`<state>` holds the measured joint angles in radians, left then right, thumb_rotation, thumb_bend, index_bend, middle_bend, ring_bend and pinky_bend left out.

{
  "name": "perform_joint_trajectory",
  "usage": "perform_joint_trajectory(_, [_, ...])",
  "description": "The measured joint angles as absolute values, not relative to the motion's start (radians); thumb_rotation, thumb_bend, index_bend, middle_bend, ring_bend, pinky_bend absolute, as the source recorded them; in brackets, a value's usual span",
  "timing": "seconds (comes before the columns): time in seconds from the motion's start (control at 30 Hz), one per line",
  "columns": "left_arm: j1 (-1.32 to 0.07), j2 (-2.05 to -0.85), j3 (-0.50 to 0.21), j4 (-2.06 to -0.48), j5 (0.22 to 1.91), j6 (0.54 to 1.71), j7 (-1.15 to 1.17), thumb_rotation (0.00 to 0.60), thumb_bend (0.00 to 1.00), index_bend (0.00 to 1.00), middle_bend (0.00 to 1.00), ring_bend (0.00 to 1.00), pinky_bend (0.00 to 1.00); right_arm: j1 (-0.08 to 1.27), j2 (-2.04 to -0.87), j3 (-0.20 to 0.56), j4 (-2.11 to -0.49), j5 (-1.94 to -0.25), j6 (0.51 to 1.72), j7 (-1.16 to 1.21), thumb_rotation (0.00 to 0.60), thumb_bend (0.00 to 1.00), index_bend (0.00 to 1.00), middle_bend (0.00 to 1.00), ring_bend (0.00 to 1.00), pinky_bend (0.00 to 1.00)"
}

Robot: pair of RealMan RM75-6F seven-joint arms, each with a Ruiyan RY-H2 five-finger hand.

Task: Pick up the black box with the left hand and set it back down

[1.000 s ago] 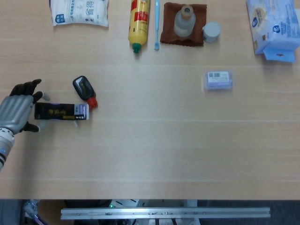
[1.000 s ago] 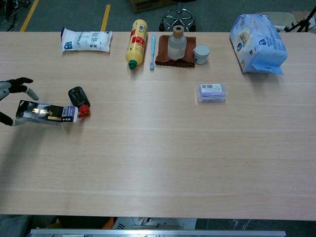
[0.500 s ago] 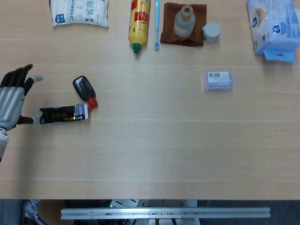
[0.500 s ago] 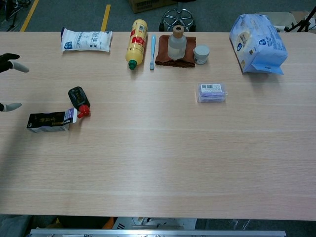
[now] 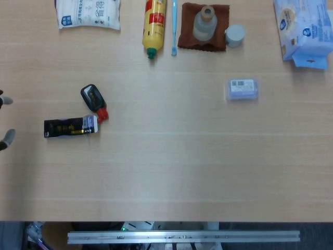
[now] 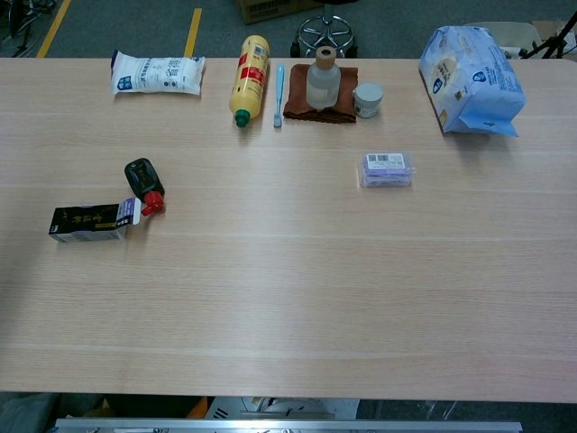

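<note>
The black box [image 5: 70, 127] lies flat on the wooden table at the left, its white-and-purple end pointing right; the chest view shows the black box [image 6: 90, 222] too. Only two fingertips of my left hand [image 5: 6, 138] show, at the far left edge of the head view. They are spread apart, well clear of the box, and hold nothing. The chest view does not show this hand. My right hand is outside both views.
A small black bottle with a red cap [image 5: 93, 100] lies touching the box's right end. Along the back are a white bag [image 5: 87, 13], a yellow bottle [image 5: 154, 23], a blue toothbrush [image 5: 174, 26], a clear bottle on a brown cloth [image 5: 204, 23], a grey jar [image 5: 234, 35] and a blue-white pack [image 5: 304, 31]. A purple box [image 5: 243, 89] lies at mid right.
My left hand let go of the black box, which now lies flat on the table. The hand drew back to the left until only its fingertips show.
</note>
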<state>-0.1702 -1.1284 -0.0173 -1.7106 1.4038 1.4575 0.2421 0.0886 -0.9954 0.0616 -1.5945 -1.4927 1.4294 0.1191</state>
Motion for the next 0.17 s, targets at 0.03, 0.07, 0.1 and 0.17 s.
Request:
perform_joint_trajectory(0.03, [-0.167, -1.125, -0.017, -1.713, 1.395, 1.455, 0.248, 0.6, 0.22, 0.33, 0.25, 0.18, 0.26, 0.092, -0.995, 0.063, -1.595, -1.491, 1.423, 0.119, 0.6, 0.31, 0.32, 0.26, 0.19, 0.29])
perform_joint_trajectory(0.07, [-0.165, -1.124, -0.019, -1.714, 1.389, 1.454, 0.251, 0.6, 0.22, 0.33, 0.25, 0.18, 0.26, 0.095, -0.995, 0.063, -1.595, -1.49, 1.418, 0.119, 0.6, 0.31, 0.32, 0.26, 0.19, 0.29])
perform_joint_trajectory(0.1, [-0.163, -1.123, -0.02, -1.714, 1.386, 1.453, 0.25, 0.6, 0.22, 0.33, 0.25, 0.18, 0.26, 0.098, -0.996, 0.063, -1.595, -1.489, 1.413, 0.119, 0.6, 0.32, 0.32, 0.26, 0.19, 0.29])
perform_joint_trajectory(0.17, [-0.16, -1.124, -0.023, -1.711, 1.386, 1.453, 0.246, 0.6, 0.22, 0.33, 0.25, 0.18, 0.26, 0.105, -0.998, 0.063, -1.593, -1.489, 1.401, 0.118, 0.6, 0.32, 0.32, 0.26, 0.19, 0.29])
